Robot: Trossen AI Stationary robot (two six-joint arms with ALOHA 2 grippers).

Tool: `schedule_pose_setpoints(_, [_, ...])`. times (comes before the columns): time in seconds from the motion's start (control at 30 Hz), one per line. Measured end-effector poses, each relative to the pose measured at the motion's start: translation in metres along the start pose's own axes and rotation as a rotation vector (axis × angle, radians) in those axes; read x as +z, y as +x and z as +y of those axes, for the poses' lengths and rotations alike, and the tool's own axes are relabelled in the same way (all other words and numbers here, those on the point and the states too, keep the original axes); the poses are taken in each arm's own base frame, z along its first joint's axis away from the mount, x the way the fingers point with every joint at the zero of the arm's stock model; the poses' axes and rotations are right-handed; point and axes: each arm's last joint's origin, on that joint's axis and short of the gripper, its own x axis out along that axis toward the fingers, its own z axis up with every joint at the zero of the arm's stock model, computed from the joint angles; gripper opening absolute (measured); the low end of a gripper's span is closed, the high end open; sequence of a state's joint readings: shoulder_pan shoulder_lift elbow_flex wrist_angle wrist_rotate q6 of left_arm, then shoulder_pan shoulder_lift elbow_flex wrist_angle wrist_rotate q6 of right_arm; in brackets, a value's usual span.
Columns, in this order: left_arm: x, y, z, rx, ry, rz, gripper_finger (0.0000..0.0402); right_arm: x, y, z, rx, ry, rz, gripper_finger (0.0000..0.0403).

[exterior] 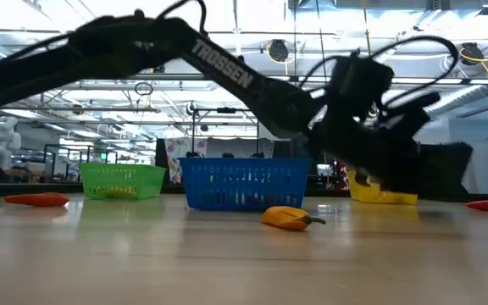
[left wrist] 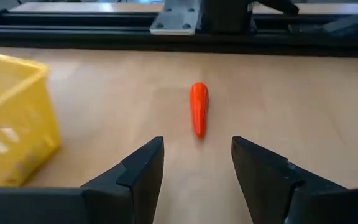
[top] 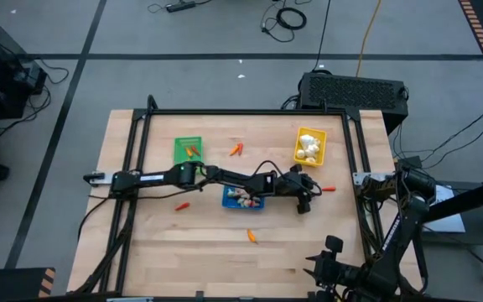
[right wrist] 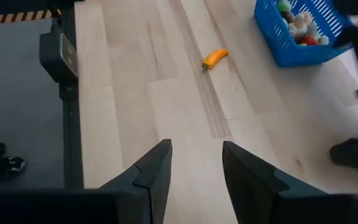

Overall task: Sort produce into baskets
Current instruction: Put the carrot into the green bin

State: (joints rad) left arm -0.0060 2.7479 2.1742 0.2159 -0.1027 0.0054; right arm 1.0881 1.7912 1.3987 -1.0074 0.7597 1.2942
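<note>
Produce: red carrot-like piece [left wrist: 199, 109] lies bare on worktop [top: 199, 252], just ahead of L gripper [left wrist: 197, 171], jaws open, nothing held; in the high view it sits at 3 o'clock of blue basket [top: 243, 199]. Yellow basket [top: 309, 146] w/ white bulbs at 1 o'clock; green basket [top: 188, 149] at 11. Orange pepper [right wrist: 215, 58] at 6. R gripper [right wrist: 196, 171] open, empty, parked at worktop's near-right corner.

Even overhead light falls on the pale wooden surface [top: 199, 252], leaving only faint shadows. In the low view, bright ceiling fixtures glare behind the dark arm [exterior: 227, 72], which blurs close to the lens. The left wrist view shows the yellow basket [left wrist: 11, 118] soft and out of focus.
</note>
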Motion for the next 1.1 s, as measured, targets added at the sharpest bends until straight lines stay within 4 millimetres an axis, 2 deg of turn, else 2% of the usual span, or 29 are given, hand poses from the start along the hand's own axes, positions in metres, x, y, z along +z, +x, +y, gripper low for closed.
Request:
schedule_pose_setpoints(0.23, [-0.019, 0.024, 0.001, -0.046, -0.014, -0.011, 0.0195, 0.0, 0.0, -0.004, -0.031, -0.025, 0.008, 0.0134])
schedule_pose_setpoints(0.6, [-0.024, 0.027, 0.012, -0.075, -0.004, -0.023, 0.0195, -0.001, 0.001, -0.01, -0.084, -0.071, 0.02, 0.0134])
schedule_pose_setpoints(0.93, [-0.023, 0.028, 0.013, -0.075, -0.01, -0.06, 0.0195, 0.008, 0.01, -0.019, -0.149, -0.083, 0.03, 0.0134])
schedule_pose_setpoints(1.1, [-0.023, 0.028, 0.022, -0.081, -0.013, -0.073, 0.0195, 0.012, 0.014, -0.02, -0.159, -0.087, 0.036, 0.0134])
